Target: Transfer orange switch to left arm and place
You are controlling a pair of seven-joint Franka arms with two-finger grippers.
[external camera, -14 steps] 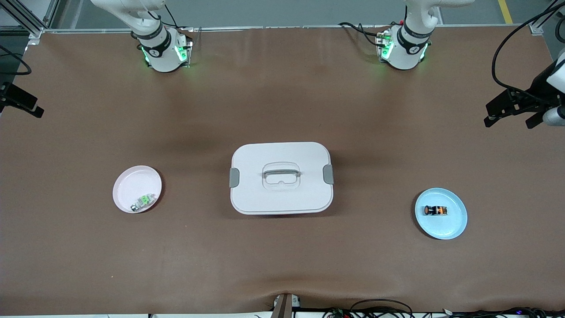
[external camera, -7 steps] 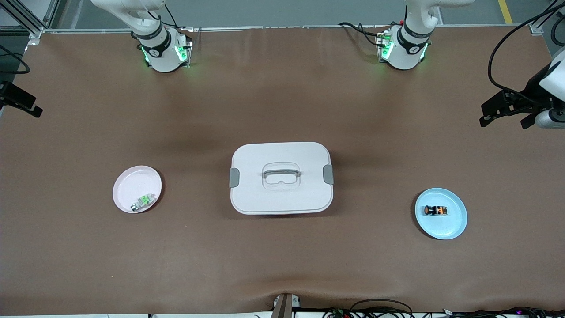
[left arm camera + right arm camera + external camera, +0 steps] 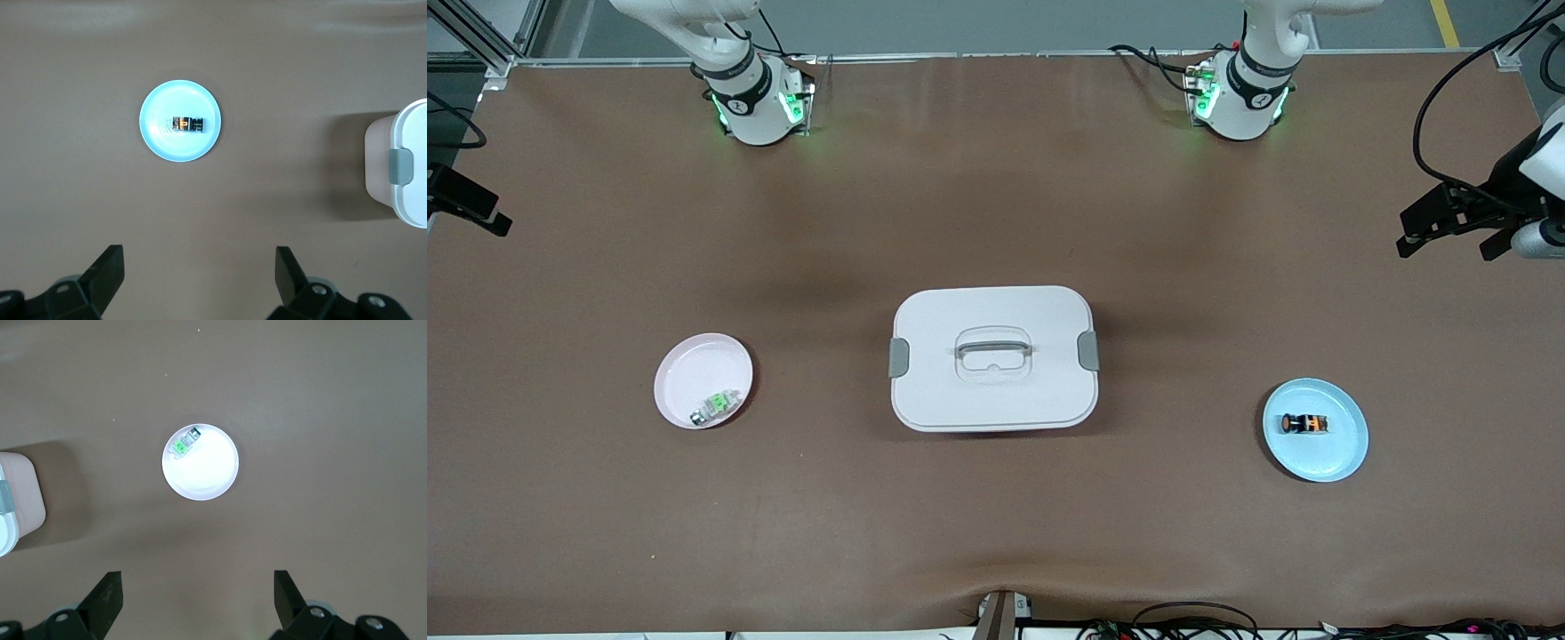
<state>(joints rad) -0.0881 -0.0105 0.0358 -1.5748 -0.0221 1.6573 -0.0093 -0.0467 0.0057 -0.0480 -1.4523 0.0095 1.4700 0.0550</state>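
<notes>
The orange switch (image 3: 1304,424) lies on its side on a blue plate (image 3: 1327,459) toward the left arm's end of the table. The white box (image 3: 993,357) stands shut at the table's middle. My left gripper (image 3: 1448,245) is open and empty, high over the table's edge at the left arm's end. In the left wrist view its gripper (image 3: 199,273) is well apart from the switch (image 3: 187,123) and the box (image 3: 408,167). My right gripper (image 3: 476,213) is open and empty, over the right arm's end; it also shows in the right wrist view (image 3: 197,593).
A pink plate (image 3: 694,366) toward the right arm's end holds a green-and-silver part (image 3: 715,406); both show in the right wrist view, the plate (image 3: 207,477) and the part (image 3: 185,444). Brown table surface lies between the plates and the box.
My left gripper has not moved at the table's edge. The switch, the box and both plates have not moved.
</notes>
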